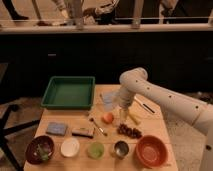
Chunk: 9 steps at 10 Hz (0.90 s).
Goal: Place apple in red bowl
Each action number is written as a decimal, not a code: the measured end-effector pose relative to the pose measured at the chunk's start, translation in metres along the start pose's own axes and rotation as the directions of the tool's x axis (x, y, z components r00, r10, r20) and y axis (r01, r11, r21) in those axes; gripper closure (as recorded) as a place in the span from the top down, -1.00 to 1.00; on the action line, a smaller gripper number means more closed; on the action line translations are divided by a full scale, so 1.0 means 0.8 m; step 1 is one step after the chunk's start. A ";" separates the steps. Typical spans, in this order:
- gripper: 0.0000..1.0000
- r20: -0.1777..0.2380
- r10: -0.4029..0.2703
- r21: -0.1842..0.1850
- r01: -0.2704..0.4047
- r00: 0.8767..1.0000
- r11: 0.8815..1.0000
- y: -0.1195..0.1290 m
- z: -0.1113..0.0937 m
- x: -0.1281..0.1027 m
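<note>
The apple [108, 117], small and orange-red, lies near the middle of the wooden table [152, 122]. The red bowl [151, 150] stands at the table's front right corner, holding nothing. My white arm reaches in from the right and bends down over the table. Its gripper [121, 114] hangs low just right of the apple, close beside it, open and holding nothing.
A green tray [68, 92] fills the back left. A dark grape bunch [129, 131] and a yellow corn cob [133, 118] lie by the gripper. Along the front stand a maroon bowl [40, 149], a white bowl [70, 147], a green cup [96, 150] and a metal cup [120, 148].
</note>
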 end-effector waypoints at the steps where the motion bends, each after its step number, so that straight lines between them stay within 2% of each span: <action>1: 0.60 0.003 0.000 -0.006 0.000 1.000 1.000 -0.002 0.007 -0.003; 5: 0.60 0.022 0.062 0.001 -0.062 0.998 0.998 -0.006 0.024 -0.005; 9: 0.60 0.052 0.065 0.002 -0.065 0.997 0.998 -0.017 0.040 -0.014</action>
